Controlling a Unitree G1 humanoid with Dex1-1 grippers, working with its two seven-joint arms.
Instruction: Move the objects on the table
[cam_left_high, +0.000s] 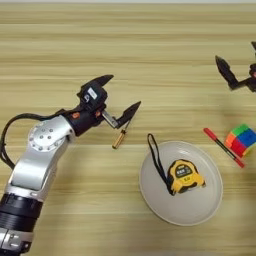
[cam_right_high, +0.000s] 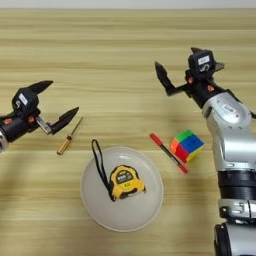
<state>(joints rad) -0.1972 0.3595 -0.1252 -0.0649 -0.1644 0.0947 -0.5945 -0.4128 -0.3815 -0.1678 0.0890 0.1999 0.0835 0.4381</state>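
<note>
Two arms hang over the wooden bench (cam_left_high: 150, 45), and neither one holds anything. On the left, the left end effector (cam_left_high: 119, 95) has its two black fingers spread wide apart. Its lower fingertip is still well above the tip of the little screwdriver (cam_left_high: 120, 137) with the amber handle, so I think that is the thing it wants. To do it well, it should drop down so one finger lands on each side of the thin shaft, then squeeze slowly so it does not roll away. Next comes the white plate (cam_right_high: 150, 200) with the yellow tape measure (cam_right_high: 126, 182) inside. Then the red marker (cam_right_high: 168, 152) lies just beside the colourful cube (cam_right_high: 186, 145). Up above them, the right end effector (cam_right_high: 180, 65) moves with fingers wide apart too.
</note>
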